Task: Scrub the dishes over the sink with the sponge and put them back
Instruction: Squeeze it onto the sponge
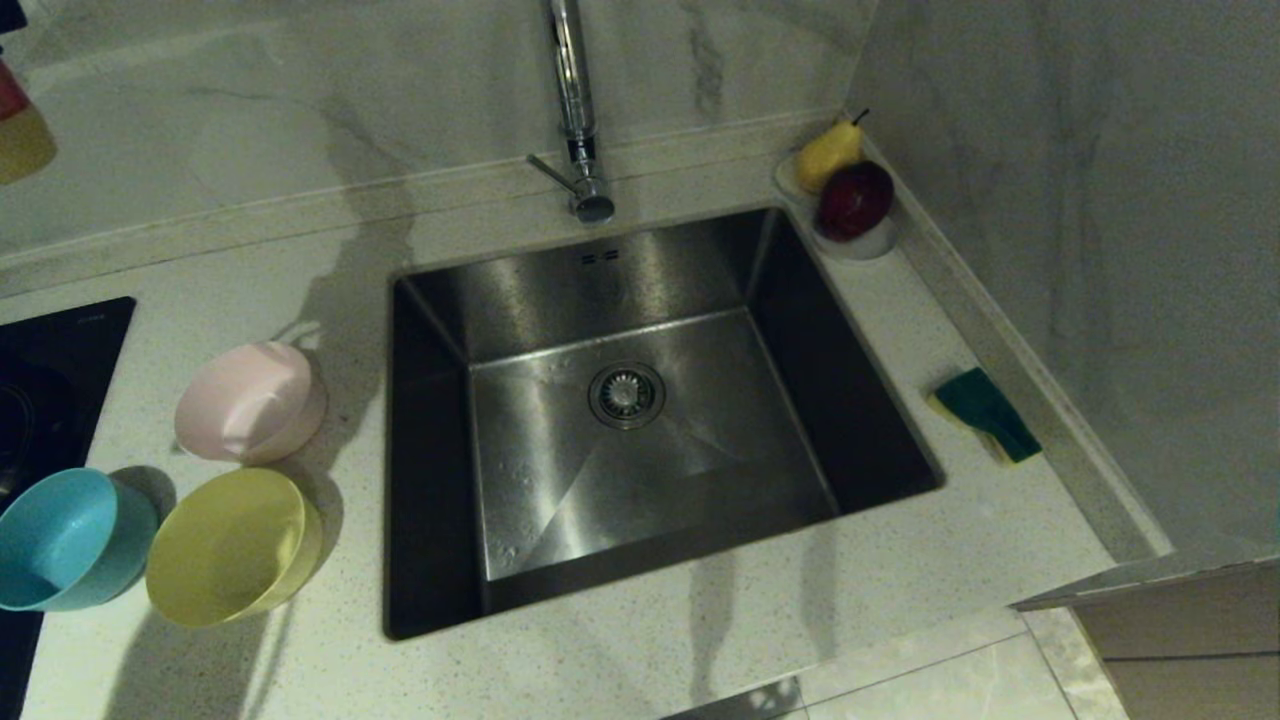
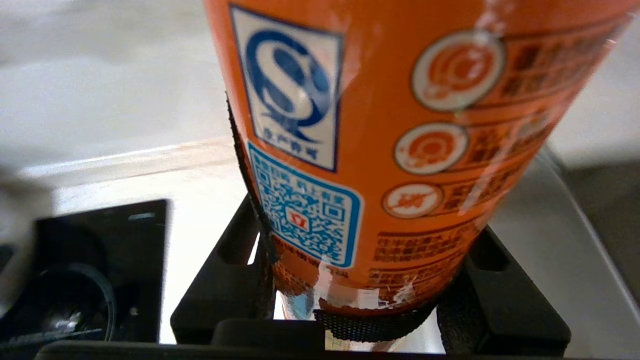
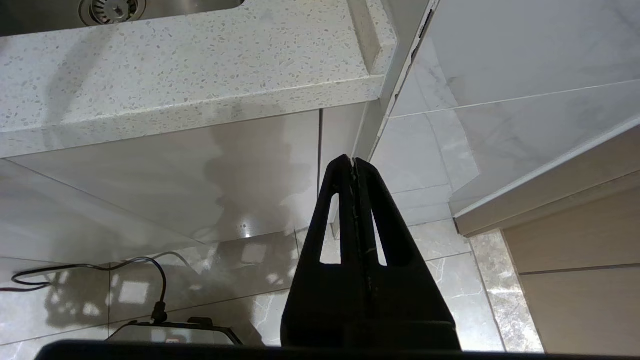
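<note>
**Left arm holding an orange bottle, dishes untouched**

Left gripper (image 2: 350, 300) is clamped about half open around an orange bottle (image 2: 380, 150), printed label facing the wrist camera, black fingers (image 2: 225, 280) on either side of its body. Looks like dish soap, but that's a guess. In the head view only a sliver of something red and yellow shows at the far left edge (image 1: 20, 125), likely that same bottle; the gripper itself isn't in that view.

Right gripper (image 3: 354, 165) is parked low beside the counter (image 3: 175, 70), pointing at the cabinet front, jaws pressed fully together, holding nothing.

Task items:
- Pink bowl (image 1: 250, 400), yellow bowl (image 1: 232, 545) and blue bowl (image 1: 70, 538) sit clustered on the counter left of the sink (image 1: 640, 420); all three are upright.
- Sponge (image 1: 985, 413) lies green side up on the counter right of the sink, near the wall.
- Sink has nothing in it.

Step, as I read it: a prep stage, bottle handling before any scrubbing. No bowl lifted, sponge not picked up.

Next calls for: deal with the bottle, then left takes a bowl over the basin, right wakes up and reaches the sponge. The pink bowl needs a rim grasp.
</note>
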Available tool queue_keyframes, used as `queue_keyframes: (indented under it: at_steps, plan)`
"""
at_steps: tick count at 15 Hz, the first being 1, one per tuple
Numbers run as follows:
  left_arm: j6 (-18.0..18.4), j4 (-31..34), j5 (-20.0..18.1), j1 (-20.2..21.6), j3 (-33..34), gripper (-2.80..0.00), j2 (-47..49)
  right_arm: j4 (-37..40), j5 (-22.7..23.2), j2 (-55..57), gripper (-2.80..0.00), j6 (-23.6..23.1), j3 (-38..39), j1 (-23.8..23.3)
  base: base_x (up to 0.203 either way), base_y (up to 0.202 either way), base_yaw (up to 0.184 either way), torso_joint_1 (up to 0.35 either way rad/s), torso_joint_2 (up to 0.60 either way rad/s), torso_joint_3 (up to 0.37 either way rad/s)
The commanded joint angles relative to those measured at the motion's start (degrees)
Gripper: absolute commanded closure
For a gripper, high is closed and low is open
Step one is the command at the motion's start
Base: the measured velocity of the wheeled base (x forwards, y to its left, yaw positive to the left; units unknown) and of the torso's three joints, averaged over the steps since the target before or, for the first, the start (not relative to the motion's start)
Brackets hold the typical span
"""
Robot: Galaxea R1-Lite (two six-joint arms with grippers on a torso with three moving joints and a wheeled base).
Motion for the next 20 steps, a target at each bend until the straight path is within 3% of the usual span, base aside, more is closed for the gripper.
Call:
queue_keyframes:
  at_steps: [1,7,9,12,15,18,20]
  plan:
    - [6.5,4.5,-0.5,-4.6,0.6,0.00,-5.3,0.0,0.0,0.0,0.00,0.0,0.0,0.0,0.000,0.000,0.000,0.000,0.00,0.000]
    - [22.9,7.5,-3.8,-7.7,2.5,0.00,-7.4,0.0,0.0,0.0,0.00,0.0,0.0,0.0,0.000,0.000,0.000,0.000,0.00,0.000]
    - [25.4,7.5,-4.0,-9.5,1.8,0.00,-6.5,0.0,0.0,0.0,0.00,0.0,0.0,0.0,0.000,0.000,0.000,0.000,0.00,0.000]
    - [28.3,7.6,-3.4,-12.4,-1.9,0.00,-3.3,0.0,0.0,0.0,0.00,0.0,0.0,0.0,0.000,0.000,0.000,0.000,0.00,0.000]
    - [37.7,7.1,-3.3,-13.7,-11.1,0.00,3.9,0.0,0.0,0.0,0.00,0.0,0.0,0.0,0.000,0.000,0.000,0.000,0.00,0.000]
    - [40.8,6.9,-1.3,-17.5,-16.8,0.00,8.9,0.0,0.0,0.0,0.00,0.0,0.0,0.0,0.000,0.000,0.000,0.000,0.00,0.000]
    - [42.0,6.8,1.9,-21.8,-20.7,0.00,13.3,0.0,0.0,0.0,0.00,0.0,0.0,0.0,0.000,0.000,0.000,0.000,0.00,0.000]
